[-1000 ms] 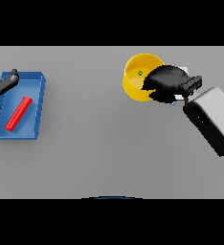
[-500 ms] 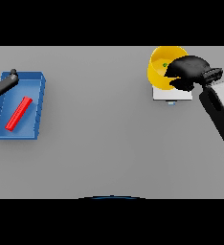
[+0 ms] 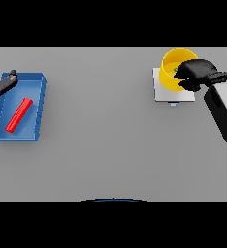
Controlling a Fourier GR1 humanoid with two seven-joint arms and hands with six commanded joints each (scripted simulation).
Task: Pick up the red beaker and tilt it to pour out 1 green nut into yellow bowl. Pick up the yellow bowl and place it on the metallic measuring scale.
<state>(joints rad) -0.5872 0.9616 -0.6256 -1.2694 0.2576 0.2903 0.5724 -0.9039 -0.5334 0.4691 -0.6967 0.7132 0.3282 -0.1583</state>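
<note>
The right hand [image 3: 195, 73] is clamped on the yellow bowl [image 3: 176, 68], a green nut [image 3: 175, 70] inside, atop the scale [image 3: 164, 89]; far left of the scale, a blue tray [image 3: 38, 101] holds a red beaker [image 3: 19, 115], with the left hand [image 3: 3, 85] at the tray's edge, fingers unclear.

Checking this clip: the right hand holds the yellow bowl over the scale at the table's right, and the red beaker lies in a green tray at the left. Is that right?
Not quite: the tray is blue, not green. The head view shows the red beaker lying in it at the left. The rest holds: the right hand grips the yellow bowl over the scale at the table's right.
</note>
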